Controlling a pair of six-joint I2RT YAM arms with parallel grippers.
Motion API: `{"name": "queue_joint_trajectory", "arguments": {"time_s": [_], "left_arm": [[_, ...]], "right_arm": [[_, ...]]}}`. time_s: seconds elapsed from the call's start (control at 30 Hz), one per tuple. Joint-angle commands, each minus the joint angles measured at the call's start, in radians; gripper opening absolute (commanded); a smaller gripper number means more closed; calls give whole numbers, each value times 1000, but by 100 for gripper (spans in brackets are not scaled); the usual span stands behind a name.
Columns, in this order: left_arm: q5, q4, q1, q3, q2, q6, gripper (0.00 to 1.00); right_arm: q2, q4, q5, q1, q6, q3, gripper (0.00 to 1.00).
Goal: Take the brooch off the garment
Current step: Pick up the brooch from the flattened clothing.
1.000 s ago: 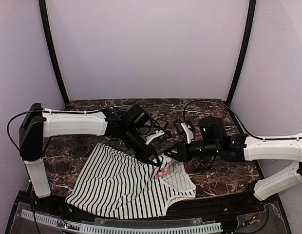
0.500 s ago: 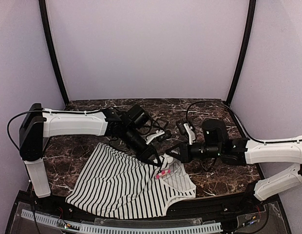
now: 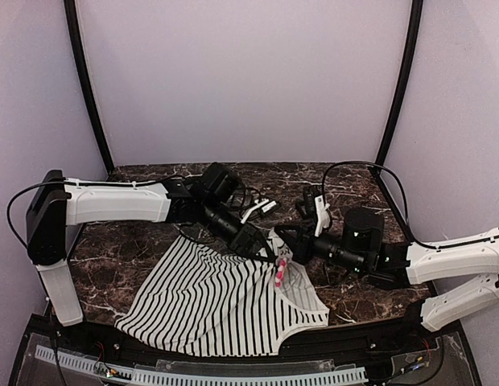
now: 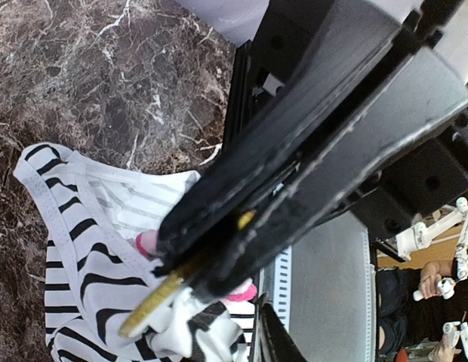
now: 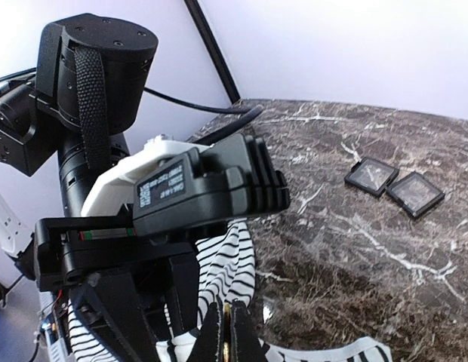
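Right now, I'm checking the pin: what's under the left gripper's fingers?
Striped garment, two pink brooch petals and a gold pin show; the left gripper hides the brooch's centre.

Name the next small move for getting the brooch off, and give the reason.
Probably ease the right gripper a touch away from the left gripper, to draw the pin out. The brooch is not yet off the garment: cloth is bunched at the left fingertips beside the gold pin, and the right gripper is shut right by the brooch.

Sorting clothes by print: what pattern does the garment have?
The garment is white with thin black stripes; the top external view shows it best.
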Motion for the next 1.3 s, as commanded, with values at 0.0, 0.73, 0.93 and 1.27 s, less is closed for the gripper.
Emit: {"name": "queue_joint_trajectory", "arguments": {"time_s": [0.0, 0.73, 0.93, 1.27], "left_arm": [[99, 150, 45, -57, -88, -129, 20], [78, 150, 100, -61, -109, -110, 13], [-10, 170, 140, -94, -179, -84, 37], [36, 252, 147, -130, -228, -95, 76]], "right_arm": [[58, 225, 229, 36, -102, 19, 0], [306, 571, 302, 56, -126, 97, 0], [251, 613, 278, 55, -68, 67, 0], [204, 635, 194, 56, -3, 53, 0]]}}
